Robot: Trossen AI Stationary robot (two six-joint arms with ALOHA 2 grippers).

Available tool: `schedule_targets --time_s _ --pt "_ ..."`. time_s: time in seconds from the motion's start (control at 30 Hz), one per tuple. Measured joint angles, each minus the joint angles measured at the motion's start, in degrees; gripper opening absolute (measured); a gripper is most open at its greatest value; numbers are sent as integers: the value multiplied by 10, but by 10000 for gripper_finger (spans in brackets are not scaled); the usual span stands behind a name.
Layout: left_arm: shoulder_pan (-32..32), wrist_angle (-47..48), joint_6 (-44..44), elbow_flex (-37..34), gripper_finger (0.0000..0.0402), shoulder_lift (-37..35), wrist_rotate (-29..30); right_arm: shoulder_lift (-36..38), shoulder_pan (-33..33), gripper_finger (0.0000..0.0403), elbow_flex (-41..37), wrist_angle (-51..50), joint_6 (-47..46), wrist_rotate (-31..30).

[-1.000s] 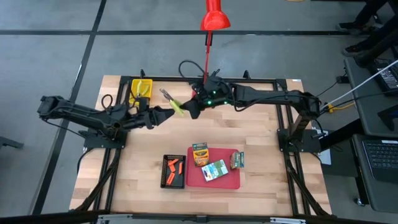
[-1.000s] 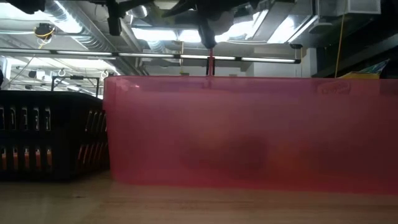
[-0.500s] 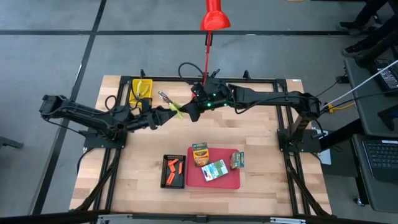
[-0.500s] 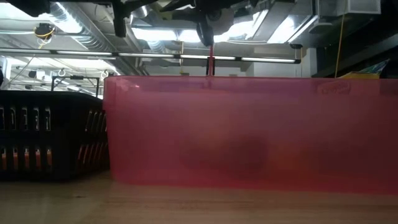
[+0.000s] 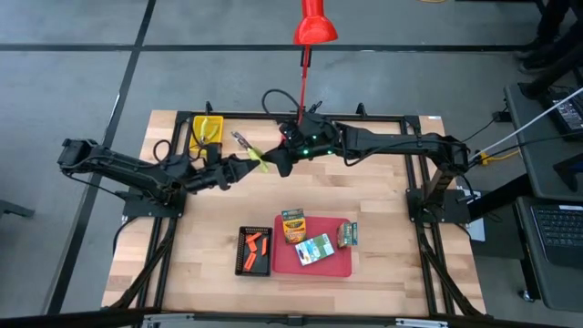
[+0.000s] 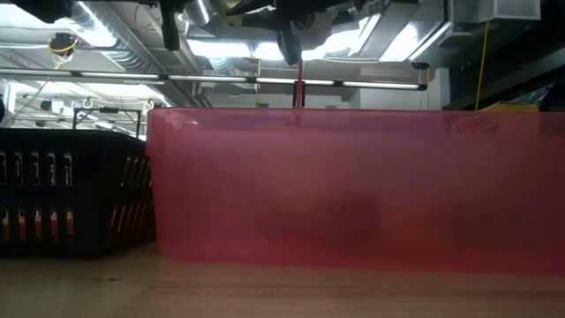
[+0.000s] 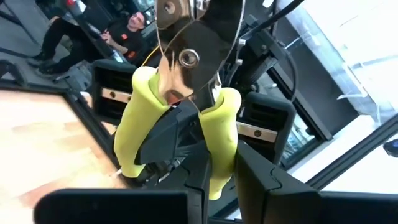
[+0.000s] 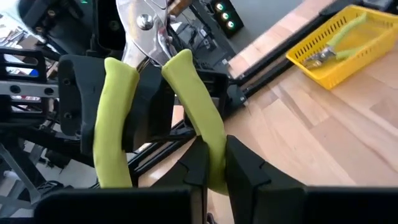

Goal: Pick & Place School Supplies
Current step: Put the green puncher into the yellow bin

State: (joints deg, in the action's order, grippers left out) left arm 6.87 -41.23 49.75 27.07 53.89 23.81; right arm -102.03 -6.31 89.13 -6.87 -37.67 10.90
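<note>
A plier-like tool [image 5: 250, 150] with two yellow-green handles and metal jaws hangs above the table's far middle, its jaws pointing far-left. My left gripper [image 5: 254, 165] comes at it from the left and my right gripper [image 5: 273, 160] from the right; each is shut on a handle. Three crayon boxes [image 5: 293, 224] [image 5: 316, 248] [image 5: 348, 234] lie on the red tray [image 5: 342, 264]. Orange sticks [image 5: 256, 243] lie in the black tray [image 5: 242, 264]. My left gripper pinches one yellow-green handle [image 7: 221, 130] between its two fingers, near the handle's free end. The fingers run roughly across the handle. The tool is lifted clear of the table. My right gripper pinches a yellow-green handle [image 8: 200, 121] between its two fingers, near the free end, coming from the table's right. The metal jaws [image 8: 144, 25] point away from the fingers. The tool hangs clear of the table.
A yellow tray [image 5: 198, 128] at the far left holds another green-handled tool [image 5: 212, 133]. A red desk lamp [image 5: 313, 27] rises behind the far edge. In the low view the red tray's wall [image 6: 353, 185] and the black tray [image 6: 71, 203] fill the front.
My left gripper has closed on a handle of the tool held by my right gripper. The tool has stayed lifted, nearly in place.
</note>
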Motion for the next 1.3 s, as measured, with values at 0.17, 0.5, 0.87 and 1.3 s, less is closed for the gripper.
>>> schedule_targets --time_s 0.17,0.5,0.87,1.3 --pt "4 -16 -18 -1 39 -1 -3 0 -7 111 0 22 -13 -9" --pt "47 73 -26 -1 38 -20 107 19 -51 237 1 20 -31 -8" --pt "-16 729 182 120 38 -111 283 67 -50 200 1 -162 36 -68" --pt "-413 892 24 159 37 -89 -71 73 -33 198 1 -173 33 -25"
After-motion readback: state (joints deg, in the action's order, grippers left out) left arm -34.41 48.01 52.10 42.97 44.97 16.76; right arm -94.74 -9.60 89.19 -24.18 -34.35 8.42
